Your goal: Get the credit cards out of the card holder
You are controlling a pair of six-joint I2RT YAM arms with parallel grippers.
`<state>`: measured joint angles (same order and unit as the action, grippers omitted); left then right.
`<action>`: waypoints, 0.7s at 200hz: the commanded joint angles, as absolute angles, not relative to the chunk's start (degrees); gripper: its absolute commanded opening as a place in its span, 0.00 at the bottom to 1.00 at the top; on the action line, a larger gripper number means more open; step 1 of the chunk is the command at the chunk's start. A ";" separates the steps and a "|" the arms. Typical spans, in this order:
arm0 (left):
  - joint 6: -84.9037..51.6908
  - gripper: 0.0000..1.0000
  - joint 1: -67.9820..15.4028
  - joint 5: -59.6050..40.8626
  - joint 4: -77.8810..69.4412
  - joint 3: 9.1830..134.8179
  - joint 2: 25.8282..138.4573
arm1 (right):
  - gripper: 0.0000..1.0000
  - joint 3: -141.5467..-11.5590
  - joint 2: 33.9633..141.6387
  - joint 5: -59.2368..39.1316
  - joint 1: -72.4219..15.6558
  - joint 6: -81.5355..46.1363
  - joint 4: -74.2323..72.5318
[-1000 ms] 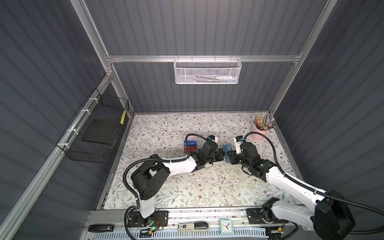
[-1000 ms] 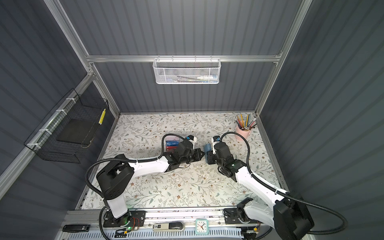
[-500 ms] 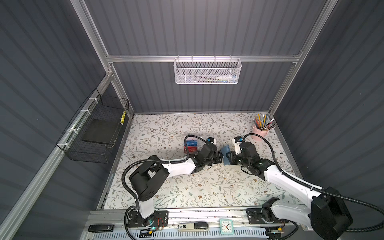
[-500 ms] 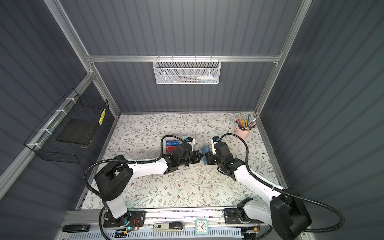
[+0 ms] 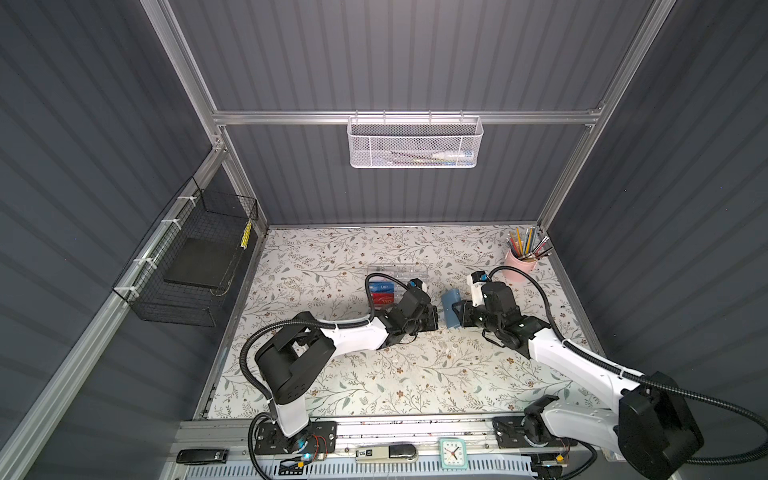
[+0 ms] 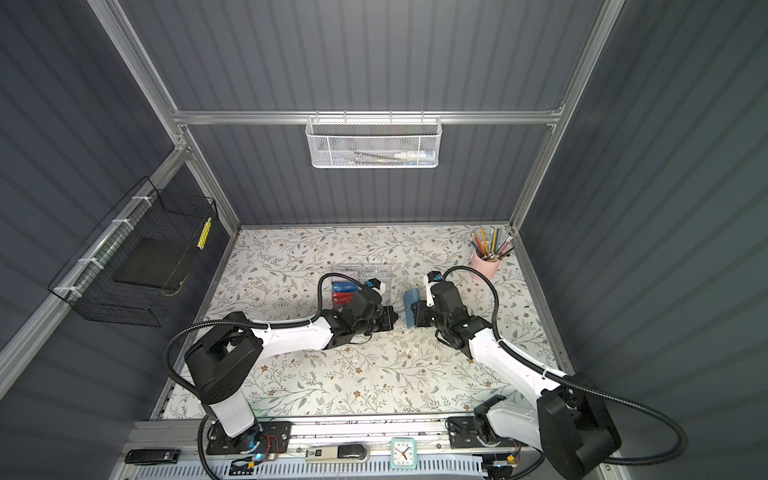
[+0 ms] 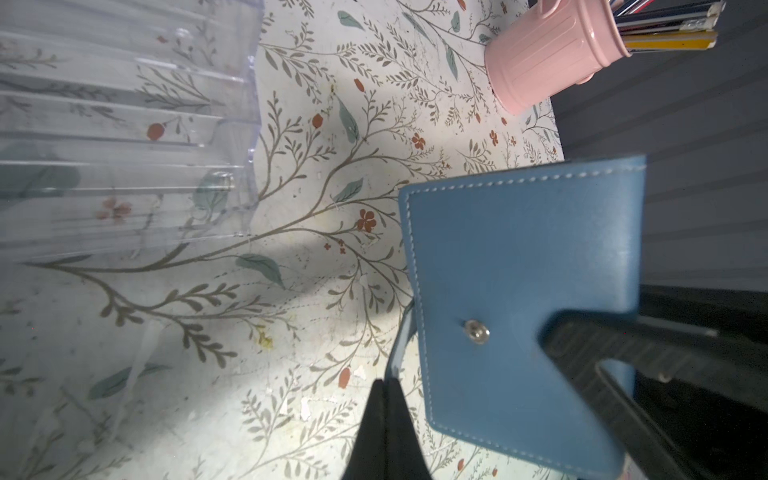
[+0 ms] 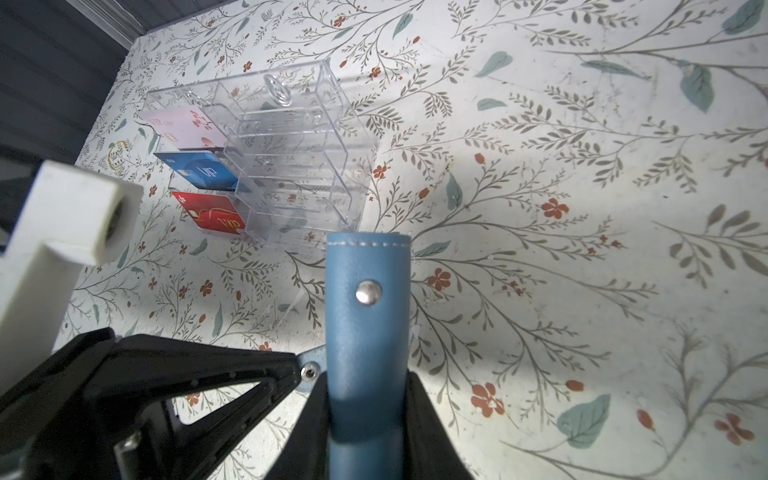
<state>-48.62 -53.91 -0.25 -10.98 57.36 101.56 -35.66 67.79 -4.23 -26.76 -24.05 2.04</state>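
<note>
Two grippers on one card holder: flap to be peeled open.

The card holder (image 5: 451,305) is held upright over the desk's middle, clamped across its fold by the partly open right gripper (image 8: 368,399); the left gripper (image 7: 382,399) is closed tight on its snap tab (image 8: 309,371). The tab is best drawn away slowly and level, with the right grip held firm, lest the soft holder twist out. Three credit cards, pink, blue and red (image 8: 199,174), lie in the acrylic box (image 8: 291,137); none is seen in the holder.

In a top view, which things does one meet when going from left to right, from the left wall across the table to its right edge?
Black wire basket → clear acrylic box → card holder → pink pencil cup.
</note>
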 commanded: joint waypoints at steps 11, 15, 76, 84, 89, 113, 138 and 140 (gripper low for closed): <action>-46.87 0.00 -53.93 0.70 -7.92 56.33 99.12 | 0.00 -36.98 68.28 -4.45 -26.17 -24.65 -0.86; -46.85 0.00 -54.01 0.70 -7.91 56.37 98.98 | 0.00 -36.96 68.33 -4.61 -26.14 -24.68 -0.87; -45.50 0.00 -53.96 0.35 -5.62 55.12 96.33 | 0.00 -37.38 71.37 -7.63 -26.14 -26.66 0.03; -45.18 0.00 -53.96 0.50 -5.01 54.64 95.42 | 0.00 -37.74 71.96 -8.42 -26.14 -27.13 0.53; -44.95 0.00 -53.95 0.69 -4.49 54.50 94.86 | 0.00 -37.87 72.43 -9.23 -26.14 -27.51 0.73; -43.65 0.00 -53.93 0.97 -2.55 53.38 92.34 | 0.00 -36.98 73.79 -11.04 -26.28 -30.29 0.49; -42.59 0.00 -53.91 0.55 -2.38 52.04 91.40 | 0.00 -35.71 74.48 -10.31 -27.48 -32.24 0.08; -42.44 0.00 -53.95 0.49 -2.42 51.94 91.40 | 0.00 -35.58 74.56 -10.22 -27.55 -32.36 0.09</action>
<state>-45.10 -53.91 0.49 -4.49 53.30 93.69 -36.42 73.58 -12.93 -27.22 -29.82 0.25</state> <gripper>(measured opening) 0.047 0.256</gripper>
